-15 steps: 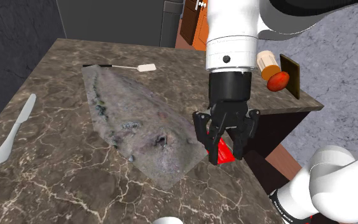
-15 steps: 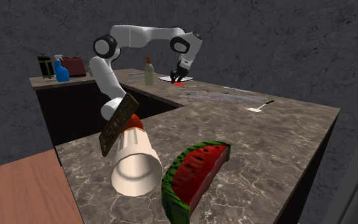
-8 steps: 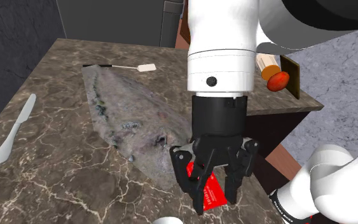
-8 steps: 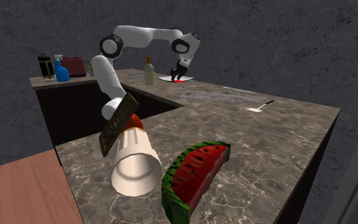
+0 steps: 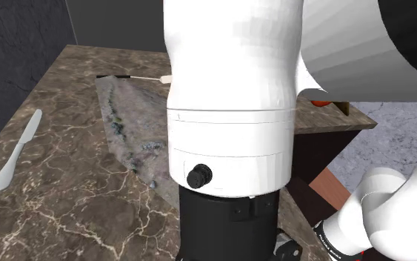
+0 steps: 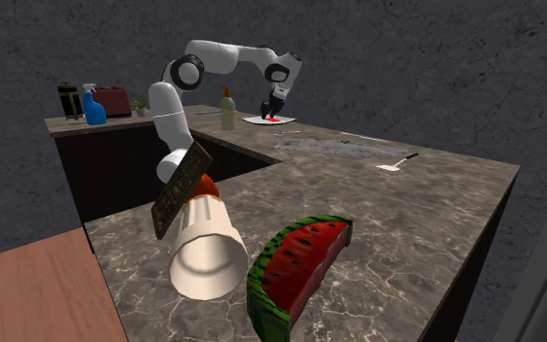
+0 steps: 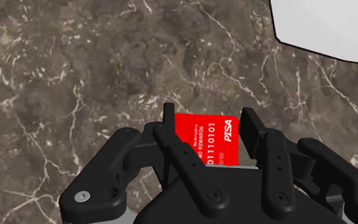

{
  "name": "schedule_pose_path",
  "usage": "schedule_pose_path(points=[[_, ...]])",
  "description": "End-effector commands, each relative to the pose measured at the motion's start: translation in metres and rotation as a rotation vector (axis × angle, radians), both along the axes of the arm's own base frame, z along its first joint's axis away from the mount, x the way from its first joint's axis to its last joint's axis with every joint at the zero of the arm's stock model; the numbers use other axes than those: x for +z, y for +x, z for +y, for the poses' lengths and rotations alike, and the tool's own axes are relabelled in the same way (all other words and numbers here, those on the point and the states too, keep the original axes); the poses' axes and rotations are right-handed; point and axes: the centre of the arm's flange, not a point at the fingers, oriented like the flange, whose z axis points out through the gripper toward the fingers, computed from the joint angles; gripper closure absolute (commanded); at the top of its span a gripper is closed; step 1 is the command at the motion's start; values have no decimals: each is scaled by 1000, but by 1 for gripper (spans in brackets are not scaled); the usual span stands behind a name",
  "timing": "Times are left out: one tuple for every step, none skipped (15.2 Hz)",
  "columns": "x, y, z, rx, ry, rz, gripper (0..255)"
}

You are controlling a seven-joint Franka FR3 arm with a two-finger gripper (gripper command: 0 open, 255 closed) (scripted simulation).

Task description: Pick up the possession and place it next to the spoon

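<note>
Card, red, sits pinched by its edges in the end effector, ready for carrying. Marbled table lies beneath.

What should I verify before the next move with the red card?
1. Grip: gripper clasps red card by its edges: ok.
2. Which one is the spoon, grey utensil or white-headed utensil: neither looks like one.
3. Card beside either utensil: not ok, well apart from both.
4. Card's height above counter: cannot tell.
5. Clearance from white object near the gripper: cannot tell.
</note>
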Motion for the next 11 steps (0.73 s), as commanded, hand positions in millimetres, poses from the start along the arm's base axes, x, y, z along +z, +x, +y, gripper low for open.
schedule_pose_path(points=[[1, -14, 21, -2, 0, 1, 255], [1, -20, 32, -2, 0, 1, 255], [1, -32, 53, -2, 0, 1, 255], [-5, -32, 53, -2, 0, 1, 255], [-10, -32, 53, -2, 0, 1, 255], [-15, -32, 53, -2, 0, 1, 255], [-20, -32, 53, -2, 0, 1, 255], [-26, -32, 53, -2, 0, 1, 255], [-31, -32, 53, -2, 0, 1, 255], [-36, -32, 53, -2, 0, 1, 255], [-42, -32, 53, -2, 0, 1, 255]])
